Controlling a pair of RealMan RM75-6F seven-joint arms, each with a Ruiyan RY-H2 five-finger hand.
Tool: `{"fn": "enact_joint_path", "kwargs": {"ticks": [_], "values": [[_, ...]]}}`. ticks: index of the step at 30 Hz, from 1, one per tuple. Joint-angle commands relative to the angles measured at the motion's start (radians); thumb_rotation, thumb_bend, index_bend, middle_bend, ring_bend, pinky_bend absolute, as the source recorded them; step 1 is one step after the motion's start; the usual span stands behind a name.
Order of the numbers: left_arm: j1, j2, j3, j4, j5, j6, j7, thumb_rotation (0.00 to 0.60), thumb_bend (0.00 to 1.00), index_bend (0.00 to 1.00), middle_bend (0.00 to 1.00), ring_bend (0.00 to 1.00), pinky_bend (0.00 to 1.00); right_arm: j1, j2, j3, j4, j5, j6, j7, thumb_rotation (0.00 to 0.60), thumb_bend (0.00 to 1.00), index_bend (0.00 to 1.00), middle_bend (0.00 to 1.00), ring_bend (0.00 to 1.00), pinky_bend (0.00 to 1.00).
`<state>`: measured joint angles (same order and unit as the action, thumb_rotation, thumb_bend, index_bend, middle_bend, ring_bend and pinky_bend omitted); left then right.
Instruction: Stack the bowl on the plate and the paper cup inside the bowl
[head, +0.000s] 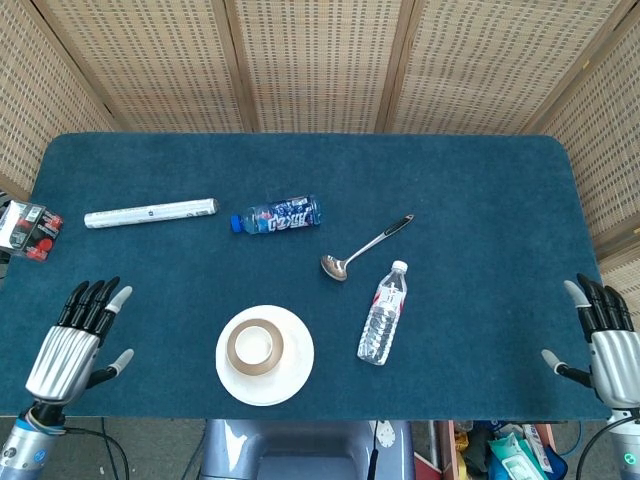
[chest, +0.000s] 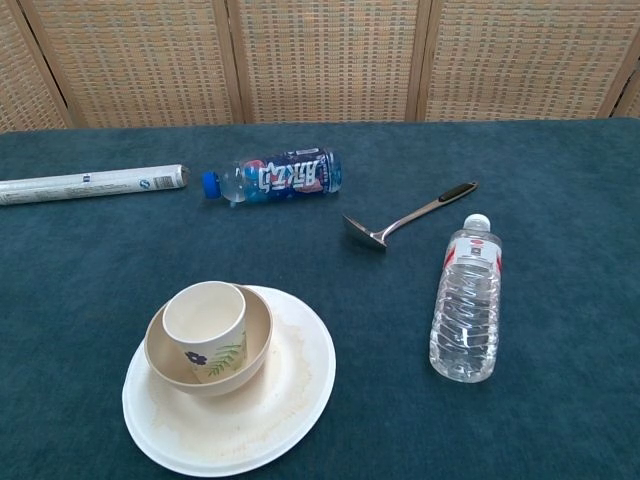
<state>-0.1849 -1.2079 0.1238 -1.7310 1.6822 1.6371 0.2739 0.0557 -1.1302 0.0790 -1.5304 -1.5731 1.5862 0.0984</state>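
i see a dark blue cloth-covered table (head: 480, 200) from above and from chest height, with woven screens behind it. near the front edge, left of centre, a white plate (chest: 290, 390) sits flat. a tan bowl (chest: 255, 335) rests on the plate, and the paper cup (chest: 205, 325) stands upright inside the bowl, showing a small leaf print on its side.

my left hand (head: 70, 345) is at the front left corner of the table, well apart from the plate, seen only from the head camera. its fingers are spread and straight, and it holds nothing. my right hand (head: 605, 340) is at the front right corner, just past the table edge, fingers also spread apart and holding nothing.

other items lie on the cloth. a clear water bottle (chest: 465, 300) lies on its side to the right of the plate. a metal ladle (chest: 405, 217) with a black handle lies just beyond it. a blue-labelled drink bottle (chest: 275, 175) lies on its side further back, and a rolled white tube (chest: 90, 184) lies at the back left. a small red and black packet (head: 28, 228) sits at the left edge of the table.
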Motion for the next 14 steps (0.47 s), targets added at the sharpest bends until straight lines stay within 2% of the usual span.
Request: {"fn": "enact_joint_path", "kwargs": {"ticks": [1,7,14], "values": [[0.034,-0.024,0.007,0.058,0.024,0.022,-0.017,0.600,0.21,0.00,0.00,0.00,0.00,-0.001,-0.004,0.001,0.002,0.001,0.003,-0.015,0.600,0.14,0.01,0.00,0.00,0.00],[0.056,-0.030,-0.009,0.113,0.004,0.020,-0.073,0.600,0.21,0.00,0.00,0.00,0.00,0.003,-0.013,0.001,0.003,-0.004,0.001,-0.042,0.600,0.14,0.01,0.00,0.00,0.00],[0.072,-0.010,-0.038,0.127,-0.016,0.032,-0.130,0.600,0.21,0.00,0.00,0.00,0.00,0.010,-0.015,-0.004,-0.006,-0.012,-0.009,-0.049,0.600,0.14,0.01,0.00,0.00,0.00]]}}
